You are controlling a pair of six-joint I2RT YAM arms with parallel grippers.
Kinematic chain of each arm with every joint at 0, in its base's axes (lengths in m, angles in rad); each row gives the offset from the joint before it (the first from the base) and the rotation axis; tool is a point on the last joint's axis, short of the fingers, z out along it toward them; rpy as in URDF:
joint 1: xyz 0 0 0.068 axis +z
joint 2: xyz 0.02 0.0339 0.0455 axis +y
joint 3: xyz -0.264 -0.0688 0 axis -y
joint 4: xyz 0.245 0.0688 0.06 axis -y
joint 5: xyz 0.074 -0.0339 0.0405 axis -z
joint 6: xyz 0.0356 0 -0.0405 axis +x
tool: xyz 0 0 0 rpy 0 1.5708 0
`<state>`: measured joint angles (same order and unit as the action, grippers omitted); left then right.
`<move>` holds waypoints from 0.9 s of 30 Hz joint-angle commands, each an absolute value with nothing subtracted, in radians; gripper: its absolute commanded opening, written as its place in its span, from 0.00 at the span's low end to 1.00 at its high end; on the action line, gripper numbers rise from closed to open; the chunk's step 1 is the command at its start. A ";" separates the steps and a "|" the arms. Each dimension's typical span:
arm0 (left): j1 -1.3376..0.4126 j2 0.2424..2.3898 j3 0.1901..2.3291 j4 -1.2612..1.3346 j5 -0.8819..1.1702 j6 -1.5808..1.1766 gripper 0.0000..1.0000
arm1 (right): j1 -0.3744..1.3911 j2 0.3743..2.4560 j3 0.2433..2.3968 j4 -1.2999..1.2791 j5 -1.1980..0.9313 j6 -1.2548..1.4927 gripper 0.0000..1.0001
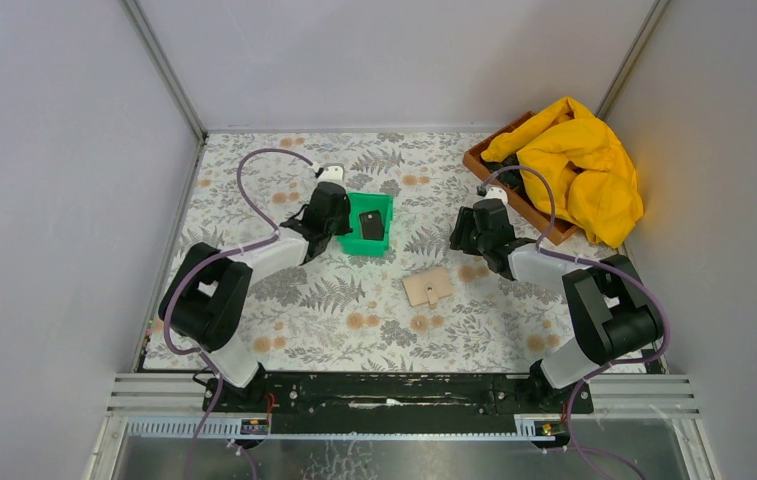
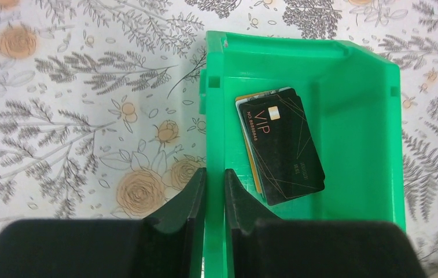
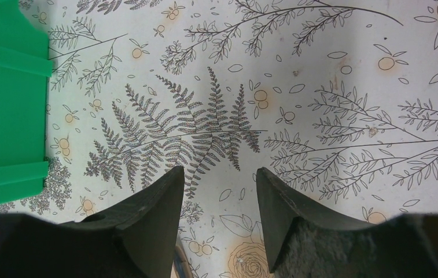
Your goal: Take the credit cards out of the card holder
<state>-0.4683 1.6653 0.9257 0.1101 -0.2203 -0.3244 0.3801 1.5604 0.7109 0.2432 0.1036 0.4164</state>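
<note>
The tan card holder (image 1: 428,288) lies closed on the flowered table, between the two arms and apart from both. The credit cards (image 2: 280,147) lie stacked inside the green bin (image 2: 355,116), a black VIP card on top with tan and grey edges showing under it. In the top view the cards (image 1: 372,225) show as a dark patch in the bin (image 1: 369,247). My left gripper (image 2: 215,174) is shut on the bin's left wall, one finger outside and one inside. My right gripper (image 3: 219,174) hovers open over bare table, right of the bin.
A wooden tray (image 1: 499,175) with a crumpled yellow cloth (image 1: 579,160) sits at the back right, just behind my right gripper (image 1: 466,235). The bin's edge (image 3: 8,104) shows at the left of the right wrist view. Grey walls close in the table.
</note>
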 commanded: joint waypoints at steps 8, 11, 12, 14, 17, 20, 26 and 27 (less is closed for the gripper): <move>-0.537 1.628 0.878 -0.029 -0.498 -0.800 0.00 | 0.394 1.531 0.745 0.249 0.097 0.414 0.57; -0.571 1.605 0.888 -0.055 -0.559 -0.869 0.00 | 0.393 1.527 0.748 0.246 0.099 0.414 0.57; -0.581 1.604 0.901 -0.068 -0.580 -0.884 0.00 | 0.393 1.526 0.747 0.246 0.099 0.415 0.57; -0.600 1.606 0.937 -0.093 -0.609 -0.895 0.00 | 0.394 1.526 0.747 0.245 0.099 0.414 0.57; -0.625 1.631 1.007 -0.132 -0.633 -0.883 0.00 | 0.393 1.526 0.748 0.243 0.099 0.414 0.57; -0.646 1.662 1.072 -0.167 -0.660 -0.858 0.16 | 0.393 1.526 0.751 0.241 0.102 0.414 0.57; -0.663 1.691 1.115 -0.172 -0.671 -0.818 0.39 | 0.393 1.514 0.742 0.245 0.119 0.414 0.58; -0.664 1.693 1.115 -0.172 -0.671 -0.811 0.39 | 0.394 1.511 0.740 0.247 0.121 0.413 0.58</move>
<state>-0.6552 1.6711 1.0874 -0.1623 -0.6121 -0.8314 0.3843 1.5547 0.7113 0.2352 0.1062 0.4164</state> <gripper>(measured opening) 0.377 0.579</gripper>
